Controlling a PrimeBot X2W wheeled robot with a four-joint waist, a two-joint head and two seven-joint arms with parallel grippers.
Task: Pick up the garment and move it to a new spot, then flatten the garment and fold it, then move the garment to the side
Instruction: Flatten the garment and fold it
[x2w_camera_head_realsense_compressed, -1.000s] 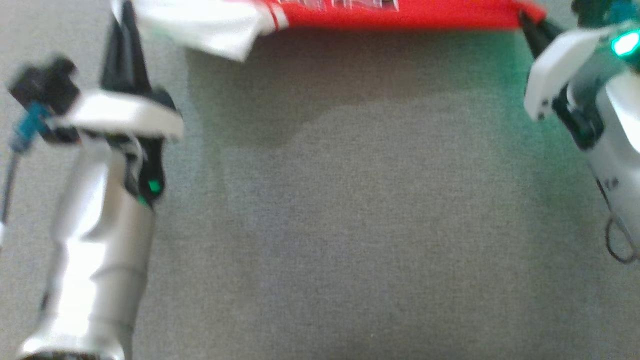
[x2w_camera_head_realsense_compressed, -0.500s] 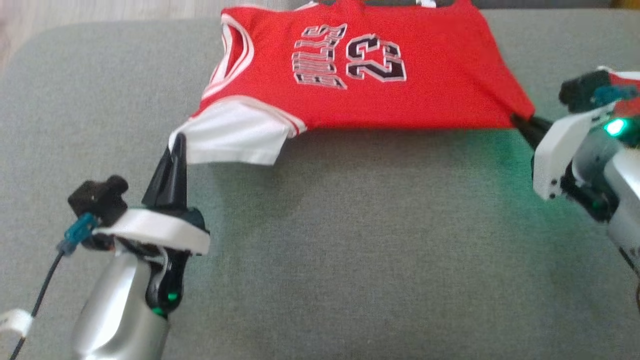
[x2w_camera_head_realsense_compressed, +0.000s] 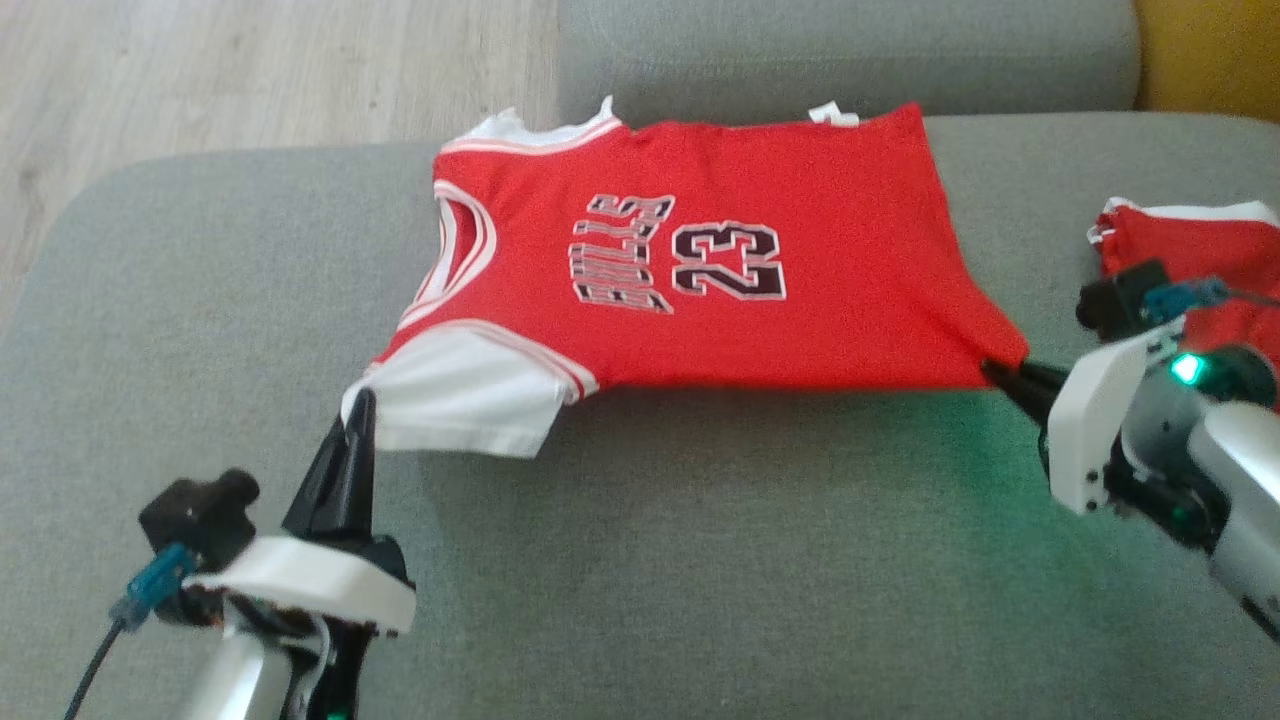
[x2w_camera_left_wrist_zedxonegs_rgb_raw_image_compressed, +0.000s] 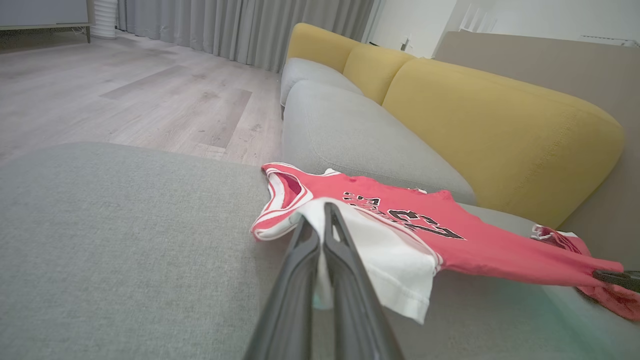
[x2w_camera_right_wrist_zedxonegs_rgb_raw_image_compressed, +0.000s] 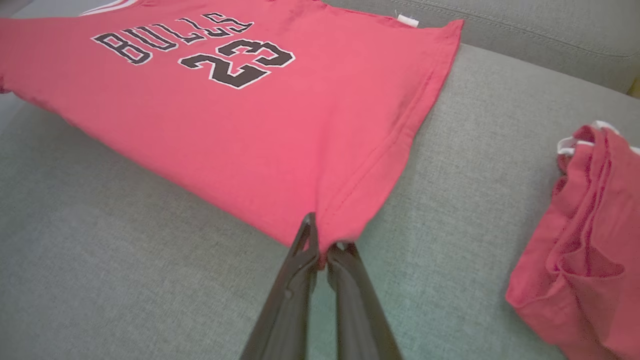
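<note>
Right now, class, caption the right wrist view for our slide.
Right hand pinching a corner of a red number-23 basketball jersey stretched over a grey fabric sofa cushion.

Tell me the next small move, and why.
Probably lower both grippers together until the near edge lies on the cushion. The left gripper and right gripper are each shut on a near corner of the jersey, which is pulled taut between them; its near edge hangs above the cushion while the far edge rests on it.
</note>
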